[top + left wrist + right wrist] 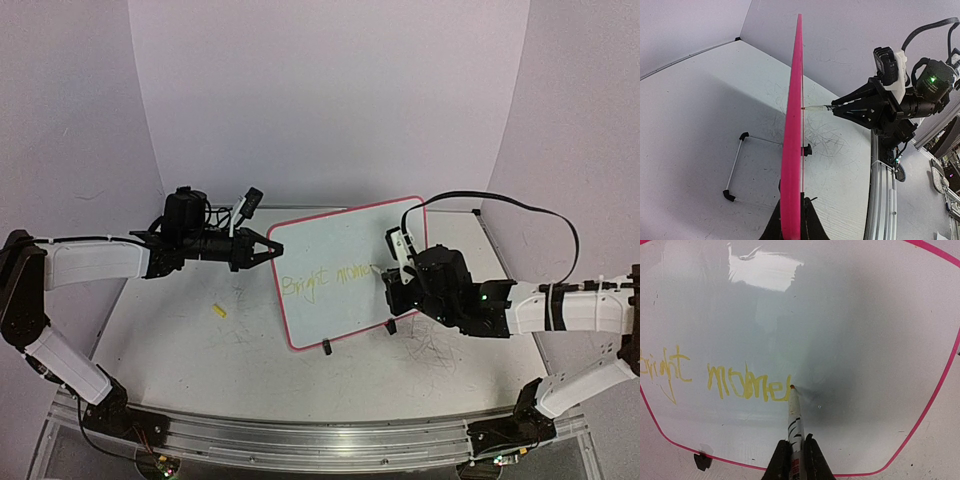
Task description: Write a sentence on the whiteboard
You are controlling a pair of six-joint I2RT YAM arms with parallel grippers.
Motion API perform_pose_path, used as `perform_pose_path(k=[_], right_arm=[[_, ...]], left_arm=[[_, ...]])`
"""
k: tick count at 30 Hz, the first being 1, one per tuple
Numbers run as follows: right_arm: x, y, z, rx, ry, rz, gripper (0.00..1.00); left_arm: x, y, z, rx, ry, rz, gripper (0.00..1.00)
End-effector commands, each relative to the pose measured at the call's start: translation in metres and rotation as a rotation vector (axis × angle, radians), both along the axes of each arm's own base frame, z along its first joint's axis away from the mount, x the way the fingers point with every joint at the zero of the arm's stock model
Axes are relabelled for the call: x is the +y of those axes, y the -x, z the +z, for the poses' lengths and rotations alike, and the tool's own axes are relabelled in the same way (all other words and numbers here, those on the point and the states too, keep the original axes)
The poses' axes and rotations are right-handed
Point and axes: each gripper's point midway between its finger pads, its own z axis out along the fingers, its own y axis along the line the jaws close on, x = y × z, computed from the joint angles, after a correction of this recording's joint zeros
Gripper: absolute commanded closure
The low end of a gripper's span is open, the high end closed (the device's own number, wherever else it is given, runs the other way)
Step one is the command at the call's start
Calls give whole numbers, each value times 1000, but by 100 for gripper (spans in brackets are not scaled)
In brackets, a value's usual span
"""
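The whiteboard point(345, 255), white with a pink rim, stands tilted on the table. My left gripper point(270, 247) is shut on its left edge. In the left wrist view the board shows edge-on as a pink strip point(792, 125) between my left gripper's point(791, 196) fingers. My right gripper point(393, 277) is shut on a white marker point(794, 415), and the marker's tip touches the board face point(855, 325). The sentence point(747, 385) reads "Bright mome" in yellow, and the tip sits at the end of the last letter. It also shows faintly in the top view point(325, 278).
A small yellow cap point(219, 311) lies on the scuffed table left of the board. Black clips point(327, 348) sit on the board's lower edge. A thin wire stand point(735, 170) lies behind the board. A black cable point(520, 208) loops over the right arm.
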Motion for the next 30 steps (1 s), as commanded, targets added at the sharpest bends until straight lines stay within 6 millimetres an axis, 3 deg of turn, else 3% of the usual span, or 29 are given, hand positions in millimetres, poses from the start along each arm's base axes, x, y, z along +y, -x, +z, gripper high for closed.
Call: perform_pose_path(k=[1, 19, 23, 30], right_arm=[[-8, -12, 24, -58, -51, -73, 100], [-13, 7, -25, 79, -9, -32, 100], [-12, 4, -15, 57, -19, -41, 100], [-13, 3, 35, -30, -109, -35, 100]], left_arm=[[2, -2, -20, -63, -89, 4, 100], [2, -2, -20, -64, -90, 7, 100], [1, -3, -21, -61, -91, 5, 100], [2, -3, -22, -61, -94, 10, 100]])
